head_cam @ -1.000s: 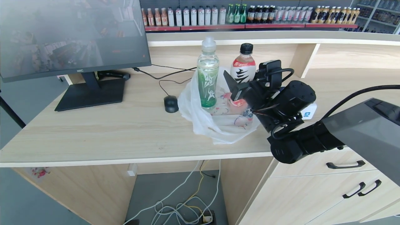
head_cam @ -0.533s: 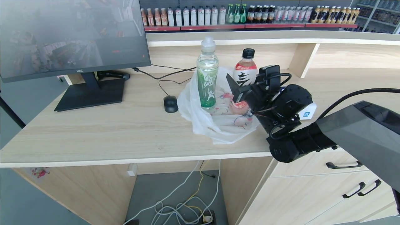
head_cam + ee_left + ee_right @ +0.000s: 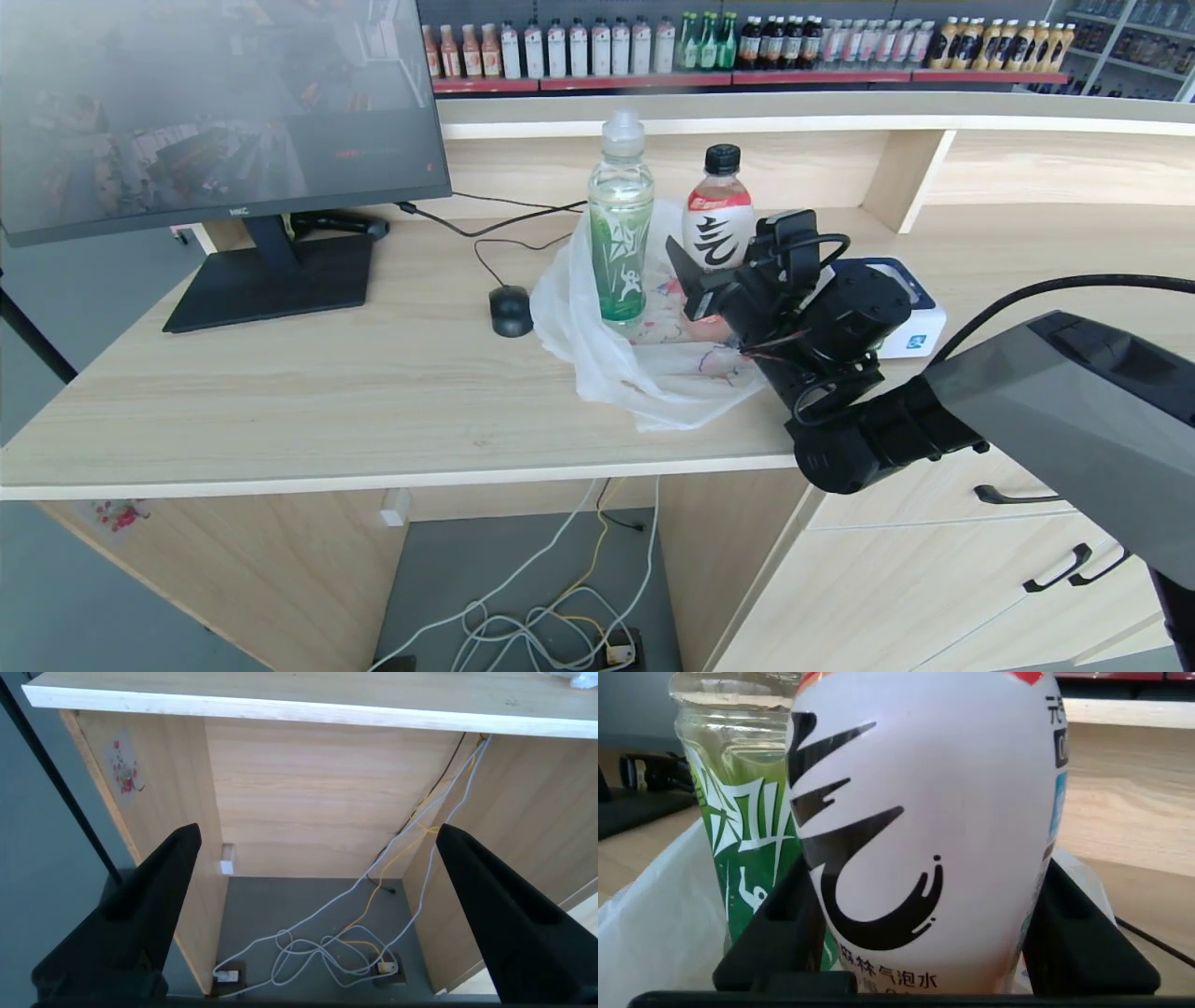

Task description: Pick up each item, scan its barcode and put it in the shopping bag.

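A white-labelled drink bottle (image 3: 717, 229) with a black cap stands upright in my right gripper (image 3: 714, 285), which is shut on its lower body. Its base is down among the folds of the white plastic shopping bag (image 3: 597, 364) on the counter. A green-labelled clear bottle (image 3: 620, 238) stands upright in the bag just left of it. The right wrist view has the white bottle (image 3: 924, 840) between the fingers (image 3: 775, 929), with the green bottle (image 3: 747, 831) close behind. My left gripper (image 3: 318, 905) hangs open below the counter edge, holding nothing.
A white and blue scanner box (image 3: 913, 322) sits on the counter right of the bag, behind my right arm. A mouse (image 3: 511, 310) and a monitor (image 3: 215, 103) stand to the left. Cables (image 3: 355, 943) lie on the floor under the counter.
My right gripper has carried the white bottle down and a little left, lowering it into the bag beside the green bottle. The scanner box shows more now.
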